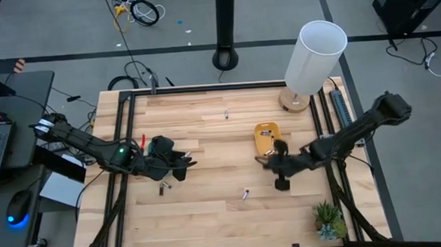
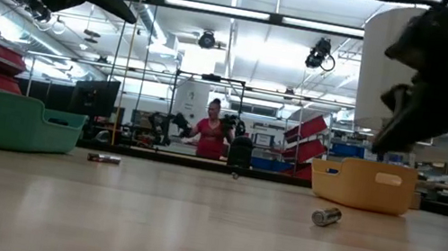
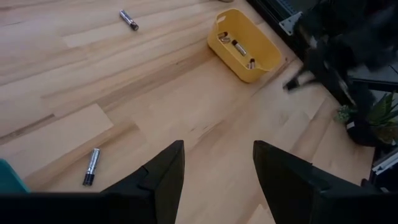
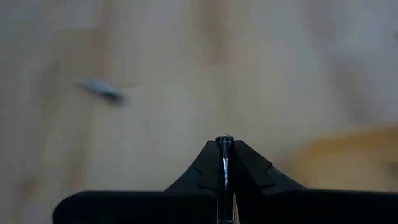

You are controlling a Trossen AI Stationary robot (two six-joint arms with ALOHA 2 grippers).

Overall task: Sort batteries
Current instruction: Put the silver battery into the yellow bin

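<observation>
My right gripper [image 4: 224, 147] is shut on a battery and hangs above the table beside the yellow tray [image 1: 267, 138], which holds a few batteries [image 3: 235, 45]. My left gripper [image 3: 214, 165] is open and touches nothing. It hovers high over the table's left half near the green tray [image 2: 10, 120]. Loose batteries lie flat on the wood: one in the middle [image 1: 245, 193], one near the far edge [image 1: 226, 113], and one below my left gripper [image 1: 163, 188]. The left wrist view shows two of them [image 3: 91, 166] [image 3: 129, 20]. My right gripper pinches a battery between its two fingers. Only the battery's metallic end [image 4: 224, 140] shows, sticking out at the fingertips, so the cell lies along the fingers. The gripper is high above the table in the low view [image 2: 431, 87], so the battery is lifted clear.
A white lamp [image 1: 311, 58] stands at the far right corner and a small green plant [image 1: 330, 220] at the near right corner. Black rails run along the table's left and right sides. A person [image 2: 212, 133] stands far behind the table. Wood with loose batteries on it lies between the trays.
</observation>
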